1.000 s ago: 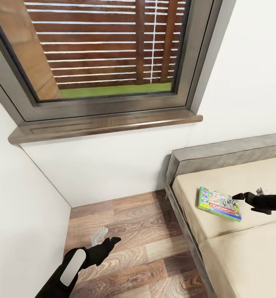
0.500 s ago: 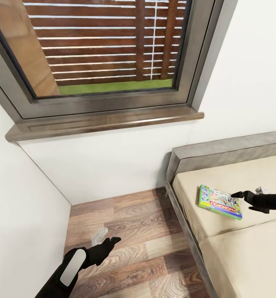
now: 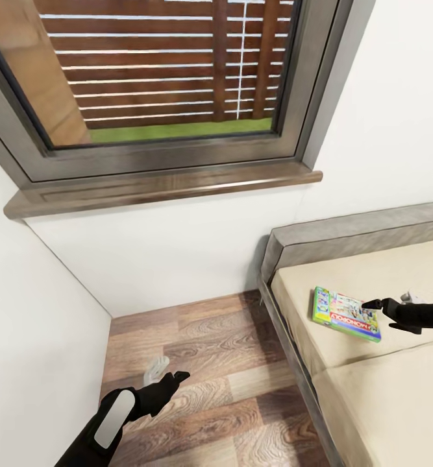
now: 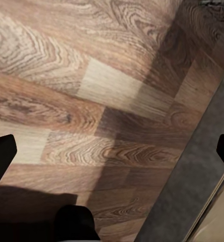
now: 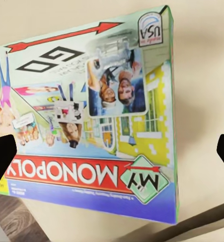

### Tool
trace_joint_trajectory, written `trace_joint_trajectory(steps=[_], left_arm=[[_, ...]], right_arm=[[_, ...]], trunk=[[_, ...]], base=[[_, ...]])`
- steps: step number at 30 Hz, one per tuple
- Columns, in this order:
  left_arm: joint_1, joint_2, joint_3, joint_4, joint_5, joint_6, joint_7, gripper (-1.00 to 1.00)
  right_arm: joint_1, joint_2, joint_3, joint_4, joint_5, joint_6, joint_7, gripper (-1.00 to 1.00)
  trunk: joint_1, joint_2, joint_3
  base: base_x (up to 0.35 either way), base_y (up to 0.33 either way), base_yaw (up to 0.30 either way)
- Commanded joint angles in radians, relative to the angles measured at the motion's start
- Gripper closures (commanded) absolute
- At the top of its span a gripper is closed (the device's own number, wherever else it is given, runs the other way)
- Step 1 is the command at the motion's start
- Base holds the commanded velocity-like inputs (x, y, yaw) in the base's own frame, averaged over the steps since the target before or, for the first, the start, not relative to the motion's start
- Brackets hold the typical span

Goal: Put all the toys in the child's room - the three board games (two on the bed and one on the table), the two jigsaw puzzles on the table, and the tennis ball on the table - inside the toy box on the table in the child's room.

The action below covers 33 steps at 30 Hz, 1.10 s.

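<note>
Since a second ago the whole head view has tilted slightly, so the window sill sits a little higher in the picture, while the right gripper (image 3: 380, 310) has barely shifted and still hovers at the near edge of the Monopoly box (image 3: 345, 314). Its dark fingers are spread wide apart, empty, framing the flat printed cardboard lid (image 5: 86, 116) in the right wrist view. That thin rectangular box, green-edged with a red title band, lies flat on the smooth beige sheet of the bed (image 3: 385, 395), near the low grey padded headboard (image 3: 359, 243). By the bed's dark frame, the left gripper (image 3: 164, 371) hangs over the wood-plank floor (image 3: 203, 389), its jaws likewise parted and holding nothing; the left wrist view shows strongly grained brown boards (image 4: 91, 91) below it. Behind stand plain white walls (image 3: 177, 253) and a dark metal-framed window (image 3: 164, 155) with a brown sill, slatted fence and grass outside.
</note>
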<state>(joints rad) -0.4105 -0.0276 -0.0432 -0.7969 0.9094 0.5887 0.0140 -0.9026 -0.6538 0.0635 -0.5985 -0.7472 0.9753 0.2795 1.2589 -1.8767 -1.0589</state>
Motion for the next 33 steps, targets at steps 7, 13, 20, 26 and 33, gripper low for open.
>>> trace_joint_trajectory(steps=[7,13,20,26,33], left_arm=[[0.000,0.000,0.000,-0.001,0.003,0.003,0.001,-1.00],[0.000,0.000,0.000,-0.001,0.003,0.003,0.001,-1.00],[0.000,0.000,0.000,-0.001,0.003,0.003,0.001,-1.00],[0.000,0.000,0.000,-0.001,0.003,0.003,0.001,-1.00],[0.000,0.000,0.000,-0.001,0.003,0.003,0.001,-1.00]], right_arm=[[-0.001,-0.001,0.004,0.000,0.008,0.000,0.010,-1.00],[0.000,-0.001,0.004,0.000,0.007,0.000,0.010,-1.00],[0.000,-0.001,0.004,0.000,0.007,-0.001,0.010,-1.00],[0.000,-0.001,0.004,0.000,0.007,-0.001,0.010,-1.00],[0.000,-0.001,0.004,0.000,0.006,-0.001,0.010,-1.00]], trunk=[[0.000,0.000,-0.004],[0.000,0.000,-0.006],[0.000,0.000,-0.006],[0.000,0.000,-0.006],[0.000,0.000,-0.010]], base=[[0.000,0.000,0.000],[0.000,0.000,0.000],[0.000,0.000,0.000],[0.000,0.000,0.000],[0.000,0.000,0.000]])
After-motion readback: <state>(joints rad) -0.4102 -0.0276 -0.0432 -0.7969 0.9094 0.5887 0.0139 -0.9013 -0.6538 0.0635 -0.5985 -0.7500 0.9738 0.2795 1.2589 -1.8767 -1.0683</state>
